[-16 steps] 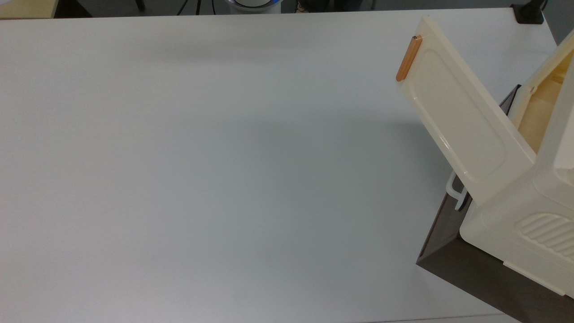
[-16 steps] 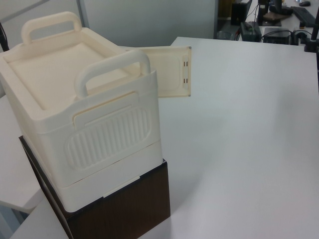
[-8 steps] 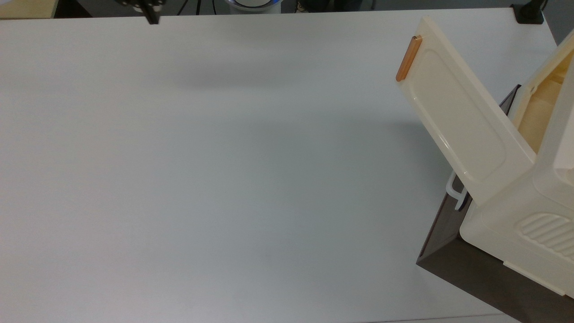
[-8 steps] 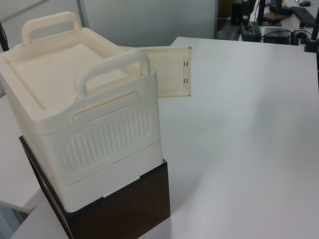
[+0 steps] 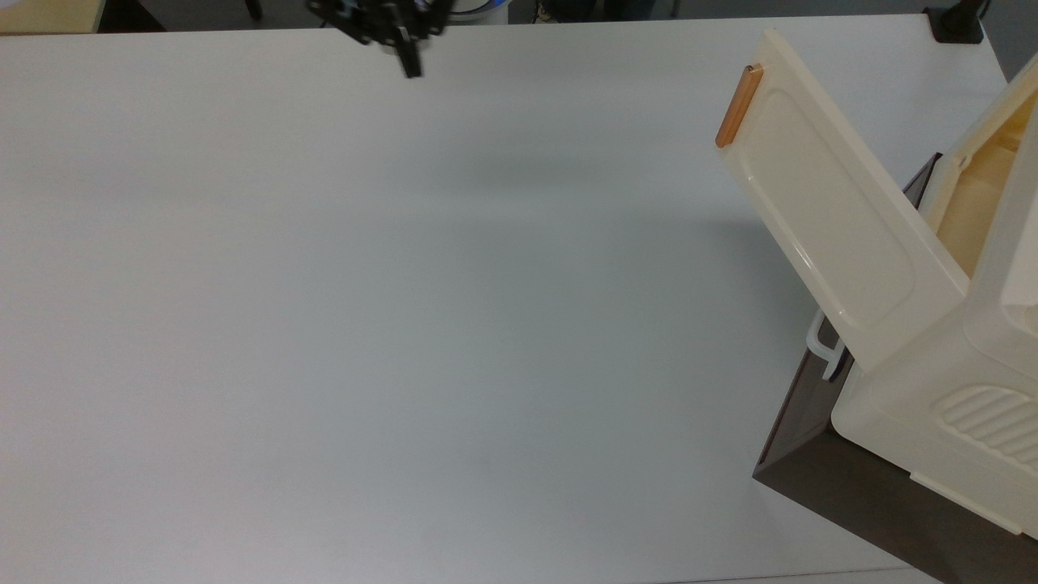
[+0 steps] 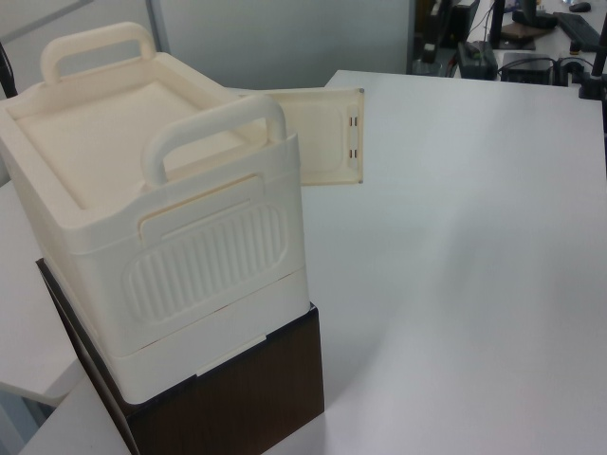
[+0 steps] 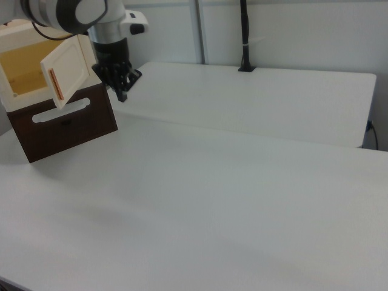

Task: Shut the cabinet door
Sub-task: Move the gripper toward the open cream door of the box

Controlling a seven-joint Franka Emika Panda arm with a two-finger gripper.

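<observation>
Top view: cream cabinet door [image 5: 835,211] ajar, orange handle [image 5: 739,105].

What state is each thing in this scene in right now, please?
Door: swung wide open, nothing touching it.
Cabinet: open at the front, inside bare as far as it shows.
Drawer: shut, under the cabinet.
Gripper: in the air above the table, holding nothing, apart from the door.

Cream-white smooth plastic cabinet door [image 5: 835,211] is looking slightly glossy; its orange-brown bar handle [image 5: 739,105] and the white table [image 5: 365,308] are showing matt.
</observation>
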